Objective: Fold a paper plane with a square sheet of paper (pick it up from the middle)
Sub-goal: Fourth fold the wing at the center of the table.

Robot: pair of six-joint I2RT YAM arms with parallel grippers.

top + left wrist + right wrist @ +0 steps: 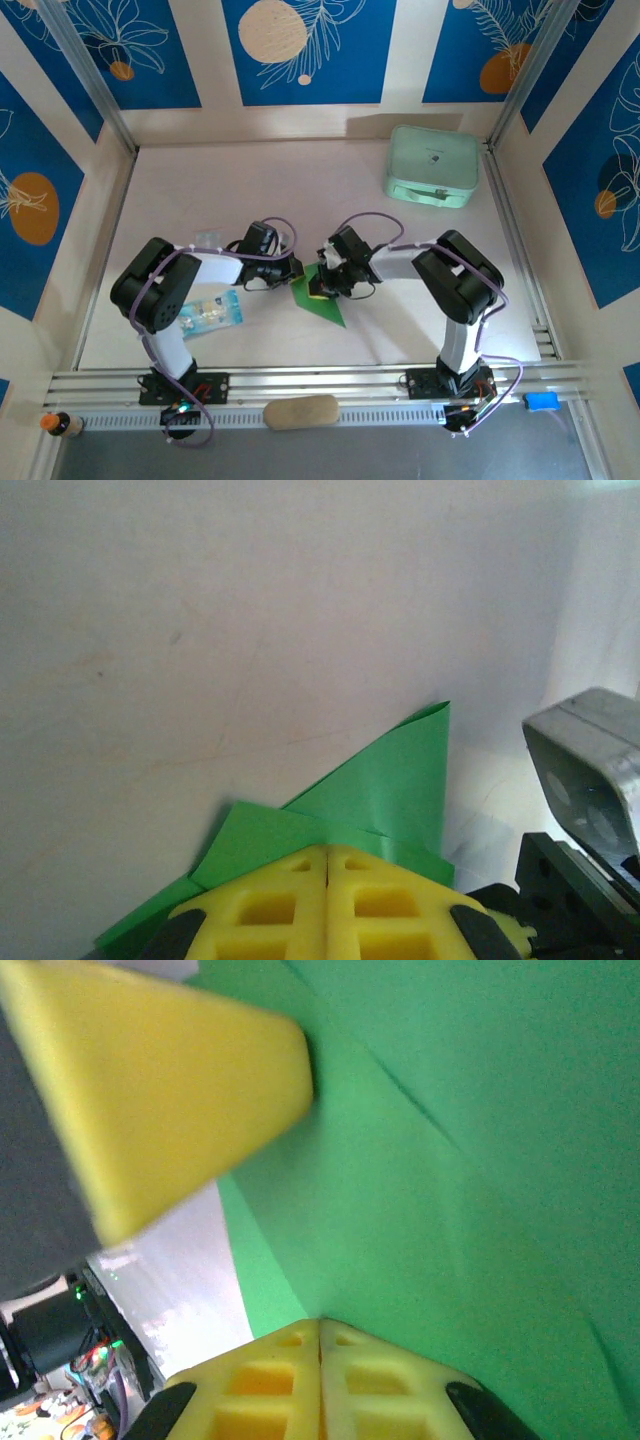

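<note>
The bright green sheet of paper (pixel 325 302) lies near the middle of the table's front, folded into a pointed wedge with its tip toward the near right. My left gripper (pixel 296 272) is shut, its yellow fingertips (pixel 300 865) resting on the paper's folded flaps (pixel 390 780). My right gripper (pixel 318 287) is shut too, its tips pressed against the green paper (pixel 450 1160). A crease runs away from them. No paper shows between either pair of jaws. The left gripper's yellow finger (pixel 150 1080) looms at the upper left of the right wrist view.
A pale mint case (pixel 432 165) stands at the back right. A clear packet with blue print (pixel 212 312) lies under the left arm. A tan oval pad (pixel 300 411) sits on the front rail. The right wrist's grey housing (pixel 590 770) is close beside the left gripper.
</note>
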